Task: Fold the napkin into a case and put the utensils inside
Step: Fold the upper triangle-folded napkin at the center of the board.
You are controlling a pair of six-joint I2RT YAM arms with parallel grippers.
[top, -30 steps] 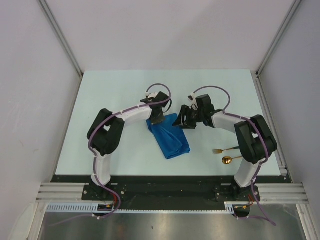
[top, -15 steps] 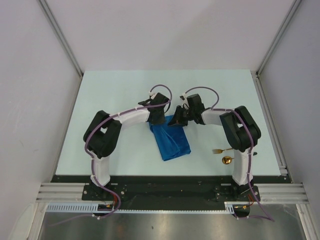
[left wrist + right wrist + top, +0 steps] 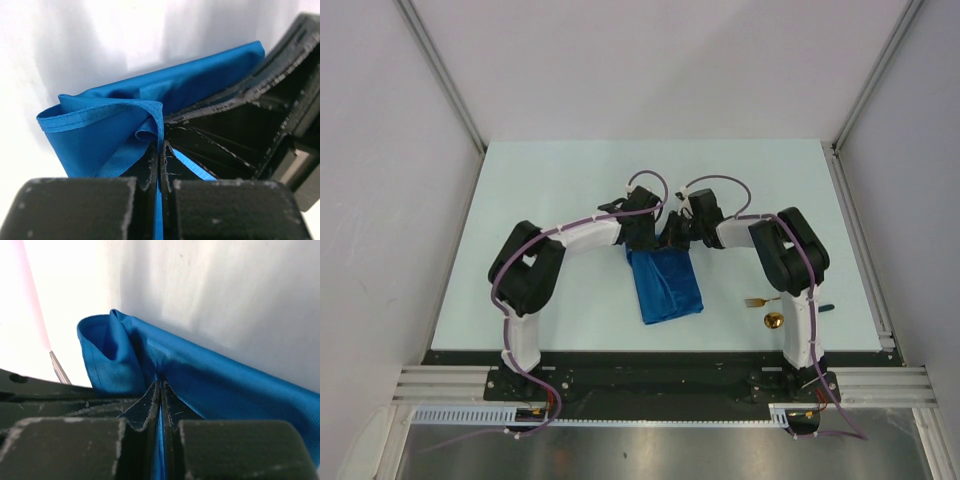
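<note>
Blue napkin (image 3: 667, 285): soft, light, prob. floppy. L gripper (image 3: 161, 148) & R gripper (image 3: 160, 386) each pinched on its hem; corners look best.

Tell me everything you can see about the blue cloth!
The napkin is bright blue, soft woven cloth with a stitched hem. It is folded into a narrow oblong on the white table. Its far edge is bunched and curled upward, pinched in two spots: the left tool and the right tool are each shut on it. The near part lies flat.
</note>
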